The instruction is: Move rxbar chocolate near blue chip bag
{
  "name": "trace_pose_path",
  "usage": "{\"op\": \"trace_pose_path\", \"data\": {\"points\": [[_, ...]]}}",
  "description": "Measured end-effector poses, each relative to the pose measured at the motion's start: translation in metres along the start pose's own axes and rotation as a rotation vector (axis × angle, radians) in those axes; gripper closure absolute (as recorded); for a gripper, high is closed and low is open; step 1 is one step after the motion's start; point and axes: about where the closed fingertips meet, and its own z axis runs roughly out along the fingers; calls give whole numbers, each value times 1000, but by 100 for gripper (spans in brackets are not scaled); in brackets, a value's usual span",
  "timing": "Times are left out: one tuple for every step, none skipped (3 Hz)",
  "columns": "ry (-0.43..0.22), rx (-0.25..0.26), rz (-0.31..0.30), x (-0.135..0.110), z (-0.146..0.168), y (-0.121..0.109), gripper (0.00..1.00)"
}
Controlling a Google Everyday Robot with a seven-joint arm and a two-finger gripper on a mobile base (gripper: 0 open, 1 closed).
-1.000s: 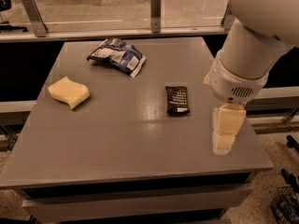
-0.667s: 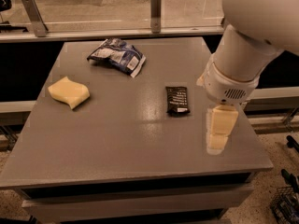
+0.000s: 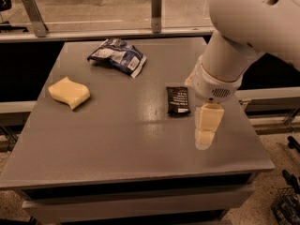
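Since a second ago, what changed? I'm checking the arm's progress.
The hand, low over the right side of the table, moved left toward the rxbar chocolate and is not touching it. The bar, the blue chip bag and the yellow sponge stayed put.

My gripper (image 3: 205,136) hangs near the right edge of the bench (image 3: 117,149), just beside the rxbar chocolate (image 3: 178,100). I see the blue chip bag (image 3: 117,56) by the far edge.
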Motion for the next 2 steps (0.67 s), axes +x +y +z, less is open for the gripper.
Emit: {"op": "trace_pose_path", "data": {"points": [[-13,2,-4,0,5,-16,0],[-13,30,-4,9,1,-32,18]]}}
